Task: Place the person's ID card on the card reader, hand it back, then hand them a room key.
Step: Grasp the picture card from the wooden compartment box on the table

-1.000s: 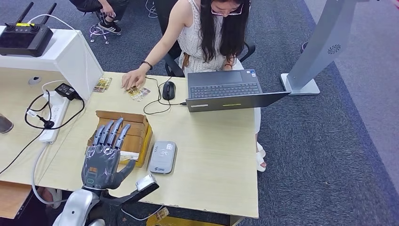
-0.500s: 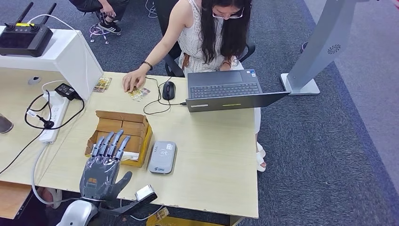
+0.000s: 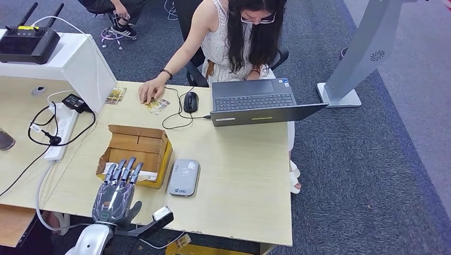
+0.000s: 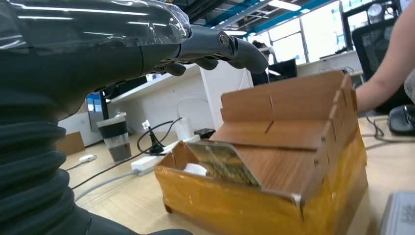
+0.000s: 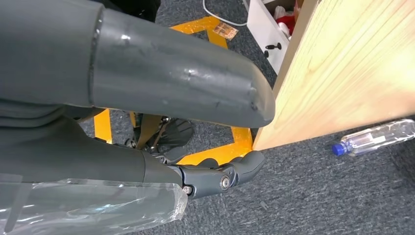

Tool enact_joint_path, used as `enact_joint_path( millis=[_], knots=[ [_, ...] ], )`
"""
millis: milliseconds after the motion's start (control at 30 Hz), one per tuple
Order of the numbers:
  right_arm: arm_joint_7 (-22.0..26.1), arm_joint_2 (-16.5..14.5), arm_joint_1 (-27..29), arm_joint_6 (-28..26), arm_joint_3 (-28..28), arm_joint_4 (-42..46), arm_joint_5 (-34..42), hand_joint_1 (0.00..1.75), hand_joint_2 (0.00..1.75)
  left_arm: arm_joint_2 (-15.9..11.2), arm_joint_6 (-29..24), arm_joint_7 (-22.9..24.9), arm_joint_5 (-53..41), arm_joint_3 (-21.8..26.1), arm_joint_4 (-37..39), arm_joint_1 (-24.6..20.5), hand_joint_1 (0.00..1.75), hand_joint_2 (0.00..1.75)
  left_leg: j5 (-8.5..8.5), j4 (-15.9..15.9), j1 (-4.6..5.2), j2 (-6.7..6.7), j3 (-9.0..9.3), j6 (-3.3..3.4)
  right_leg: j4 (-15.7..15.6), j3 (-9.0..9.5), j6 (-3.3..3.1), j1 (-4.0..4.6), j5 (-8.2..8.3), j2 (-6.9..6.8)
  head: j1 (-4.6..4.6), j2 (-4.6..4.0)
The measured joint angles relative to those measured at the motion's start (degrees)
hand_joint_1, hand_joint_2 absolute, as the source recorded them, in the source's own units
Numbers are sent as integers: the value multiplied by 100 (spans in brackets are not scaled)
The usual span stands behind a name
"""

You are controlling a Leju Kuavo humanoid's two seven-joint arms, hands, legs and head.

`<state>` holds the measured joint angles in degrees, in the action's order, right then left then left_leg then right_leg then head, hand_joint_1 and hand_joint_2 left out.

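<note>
My left hand [image 3: 114, 194] hangs open at the table's near edge, its fingertips reaching over the near wall of the cardboard box [image 3: 138, 143]. In the left wrist view the fingers [image 4: 235, 46] stretch out above the box [image 4: 293, 147], where a patterned card [image 4: 222, 161] leans inside. The grey card reader [image 3: 183, 177] lies just right of the box with nothing on it. Across the table, the seated person's hand [image 3: 151, 89] rests on a card [image 3: 158, 105]. Another card [image 3: 115, 95] lies to its left. My right hand [image 5: 220, 178] hangs empty below the table edge [image 5: 342, 63].
An open laptop [image 3: 255, 101] and a mouse [image 3: 190, 101] sit at the far side. A power strip [image 3: 61, 130] with cables lies left, beside a white stand [image 3: 80, 58] carrying a controller [image 3: 26, 40]. A water bottle [image 5: 374, 137] lies on the carpet.
My left hand has drawn back toward me and lower, from over the box's middle to its near edge. The person's hand has stayed on the card.
</note>
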<state>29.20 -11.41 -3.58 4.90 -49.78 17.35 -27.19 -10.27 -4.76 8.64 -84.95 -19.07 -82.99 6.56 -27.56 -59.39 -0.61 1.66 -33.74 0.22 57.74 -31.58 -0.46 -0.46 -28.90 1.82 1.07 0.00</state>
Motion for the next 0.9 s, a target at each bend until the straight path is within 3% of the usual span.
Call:
enact_joint_path(
  millis=[467,900],
  knots=[
    [-84,0,-32,-3,-1,0,-148,0,0,26,113,311,-260,263,664,-303,0,175,0,0,0,1,-1,0,0,-1,0,0,0,-1,0,0],
    [-132,-2,-75,-19,-1,-3,-243,0,0,197,126,201,-291,516,1030,-664,0,175,1,0,0,1,-1,1,0,0,0,0,0,-2,0,0]
  ],
)
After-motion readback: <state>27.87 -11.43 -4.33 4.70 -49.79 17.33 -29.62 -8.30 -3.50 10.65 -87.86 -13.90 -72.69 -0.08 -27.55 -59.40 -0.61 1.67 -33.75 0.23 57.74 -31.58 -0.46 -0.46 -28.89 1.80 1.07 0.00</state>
